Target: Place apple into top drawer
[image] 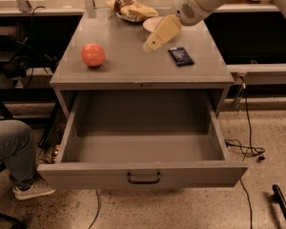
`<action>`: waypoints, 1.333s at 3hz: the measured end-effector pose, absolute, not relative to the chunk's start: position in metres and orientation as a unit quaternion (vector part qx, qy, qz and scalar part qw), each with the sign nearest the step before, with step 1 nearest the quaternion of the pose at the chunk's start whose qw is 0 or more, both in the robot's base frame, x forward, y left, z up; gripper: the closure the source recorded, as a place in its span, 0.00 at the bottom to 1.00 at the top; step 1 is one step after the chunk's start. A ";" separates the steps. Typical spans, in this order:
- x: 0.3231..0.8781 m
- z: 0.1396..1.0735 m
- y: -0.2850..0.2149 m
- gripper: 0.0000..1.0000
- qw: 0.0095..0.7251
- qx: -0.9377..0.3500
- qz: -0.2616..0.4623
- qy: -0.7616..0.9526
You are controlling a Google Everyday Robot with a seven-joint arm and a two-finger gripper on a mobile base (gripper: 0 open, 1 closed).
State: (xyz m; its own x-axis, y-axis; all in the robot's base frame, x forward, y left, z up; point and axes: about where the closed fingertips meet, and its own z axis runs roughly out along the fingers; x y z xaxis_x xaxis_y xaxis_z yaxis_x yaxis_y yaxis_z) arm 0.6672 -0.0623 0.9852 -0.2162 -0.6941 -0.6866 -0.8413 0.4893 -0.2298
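Note:
The apple [93,55], orange-red and round, rests on the left part of the grey cabinet top [124,66]. The top drawer [143,173] is pulled fully out below it, its inside bare, with a dark bar handle [144,178] on its front panel. My gripper [150,46] hangs over the middle of the cabinet top, well to the right of the apple and holding nothing; the white arm reaches in from the upper right.
A dark blue packet [181,56] lies to the right of the gripper. A white bowl [151,25], partly hidden by the gripper, and a yellow-brown snack bag [132,9] sit at the back. A person's leg and shoe [19,161] are at lower left. Cables [245,147] trail on the floor at right.

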 end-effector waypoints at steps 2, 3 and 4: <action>0.705 0.961 0.001 0.00 0.373 -0.515 0.156 0.756; 0.709 0.942 0.008 0.00 0.382 -0.490 0.189 0.760; 0.728 0.904 0.038 0.00 0.405 -0.450 0.263 0.752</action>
